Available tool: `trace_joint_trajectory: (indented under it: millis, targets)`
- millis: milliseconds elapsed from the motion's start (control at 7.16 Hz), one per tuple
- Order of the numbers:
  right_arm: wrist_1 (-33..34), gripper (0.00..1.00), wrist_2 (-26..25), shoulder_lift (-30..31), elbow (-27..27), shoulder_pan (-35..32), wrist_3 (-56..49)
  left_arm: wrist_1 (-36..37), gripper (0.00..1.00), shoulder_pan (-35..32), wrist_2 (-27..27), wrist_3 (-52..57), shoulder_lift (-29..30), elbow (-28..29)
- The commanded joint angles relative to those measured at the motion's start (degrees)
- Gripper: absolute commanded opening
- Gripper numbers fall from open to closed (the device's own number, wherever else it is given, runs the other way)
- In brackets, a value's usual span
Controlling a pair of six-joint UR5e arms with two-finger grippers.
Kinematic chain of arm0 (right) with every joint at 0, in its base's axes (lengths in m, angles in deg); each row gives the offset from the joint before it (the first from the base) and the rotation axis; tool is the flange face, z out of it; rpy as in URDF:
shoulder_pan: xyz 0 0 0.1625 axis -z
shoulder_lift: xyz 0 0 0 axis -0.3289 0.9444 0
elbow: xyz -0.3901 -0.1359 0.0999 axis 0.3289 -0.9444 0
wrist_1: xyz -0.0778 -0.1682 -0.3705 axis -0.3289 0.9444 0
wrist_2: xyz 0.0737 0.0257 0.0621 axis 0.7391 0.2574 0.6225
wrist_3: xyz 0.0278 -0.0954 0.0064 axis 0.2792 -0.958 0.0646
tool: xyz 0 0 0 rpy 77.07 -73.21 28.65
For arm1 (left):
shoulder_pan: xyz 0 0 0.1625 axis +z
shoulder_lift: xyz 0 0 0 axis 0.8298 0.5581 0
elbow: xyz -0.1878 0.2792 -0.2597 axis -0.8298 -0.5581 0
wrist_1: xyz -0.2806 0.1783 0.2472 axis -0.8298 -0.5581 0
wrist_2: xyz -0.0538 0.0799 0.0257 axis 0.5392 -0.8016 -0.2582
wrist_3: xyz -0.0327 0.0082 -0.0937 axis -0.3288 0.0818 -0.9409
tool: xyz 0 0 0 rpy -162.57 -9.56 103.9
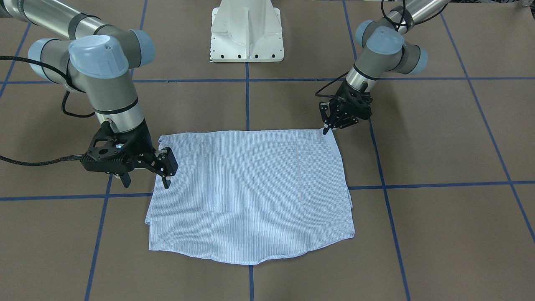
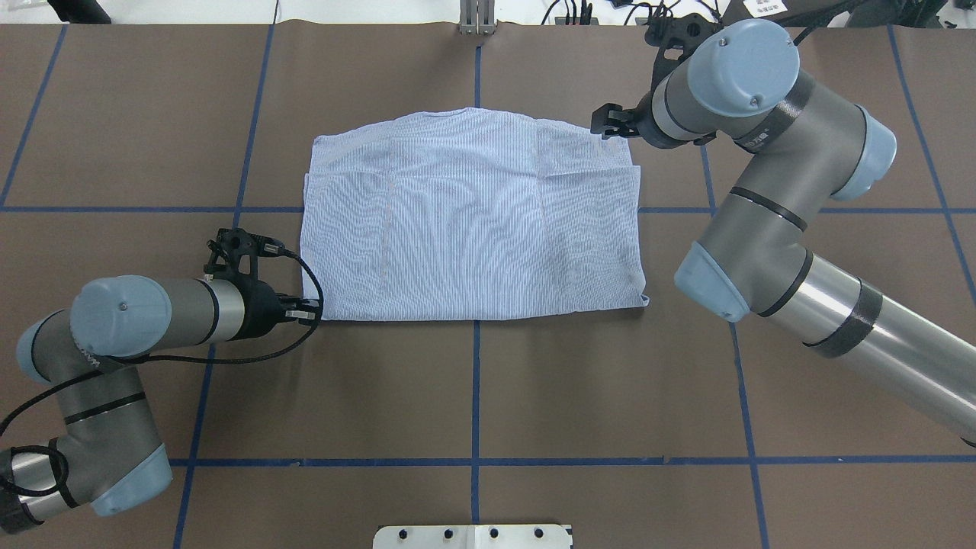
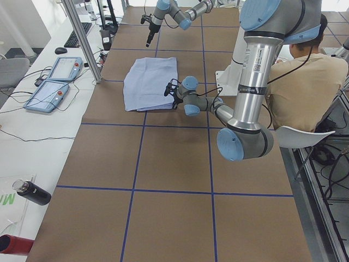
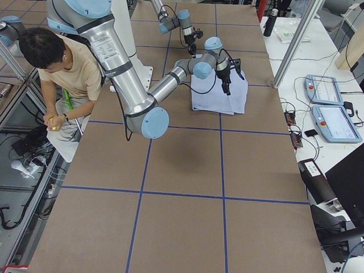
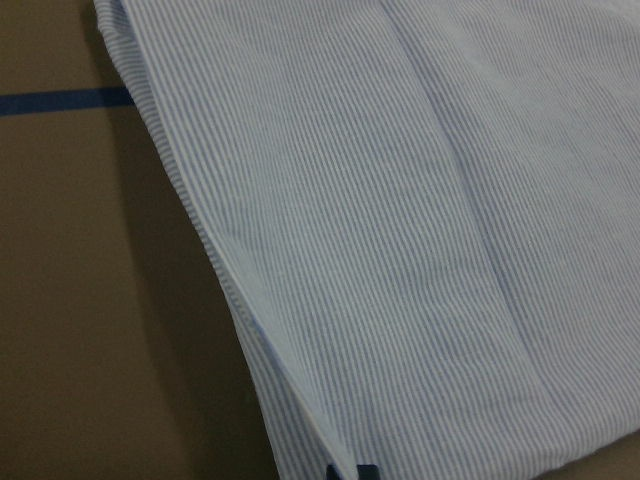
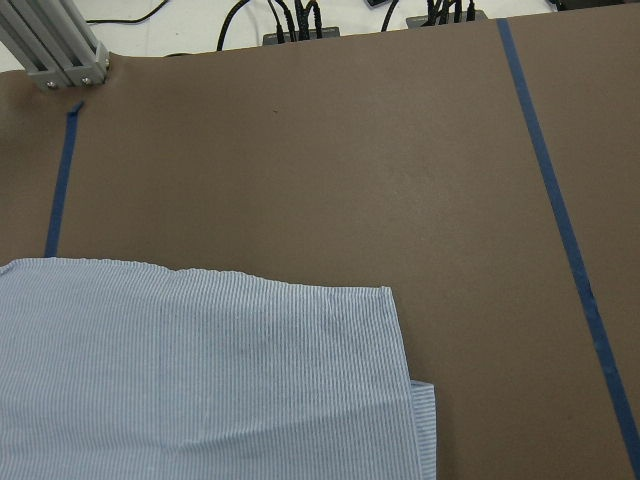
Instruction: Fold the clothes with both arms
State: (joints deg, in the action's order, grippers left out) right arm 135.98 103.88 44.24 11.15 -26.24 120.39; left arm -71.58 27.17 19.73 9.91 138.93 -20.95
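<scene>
Exterior front-facing: left pincer point(image 1: 325, 130), tilted down at centre right, grips light blue striped fabric shirt point(image 1: 250, 188) corner; right pincer point(image 1: 146, 183) released, centre left.

"What's that camera got?"

"Mostly bare brown counter point(image 6: 300, 160). The shirt point(image 6: 200, 370) fills the lower left, lying flat, with a wavy far edge and a squared corner."

"One layer?"

"No, an under layer point(image 6: 427, 430) pokes out just past its right edge, low down."

"Any tape?"

"A blue line point(image 6: 560, 220) slants down the right side, and a short strip point(image 6: 60, 190) sits on the left, below a metal post point(image 6: 55, 45). Black cables point(image 6: 290, 20) run along the far edge."
</scene>
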Motion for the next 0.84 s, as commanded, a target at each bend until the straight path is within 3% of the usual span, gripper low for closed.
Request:
trace_joint_trajectory:
  millis: [0,140,419,698]
  targets:
    - [0.0,1.0,-0.09,-0.01,-0.22,0.27,0.07,0.72,0.0,-8.56,-0.01,10.0,0.06,3.25]
    - [0.0,1.0,0.0,-0.01,-0.22,0.35,0.16,0.72,0.0,-14.63,-0.01,14.41,4.85,10.68]
    - [-0.09,1.0,-0.09,-0.01,-0.22,0.7,0.24,0.55,0.0,-22.31,-0.19,18.58,24.06,35.06]
    - [-0.09,1.0,-0.18,0.08,0.3,0.97,0.77,0.54,0.0,-23.74,-2.29,20.08,36.14,46.92]
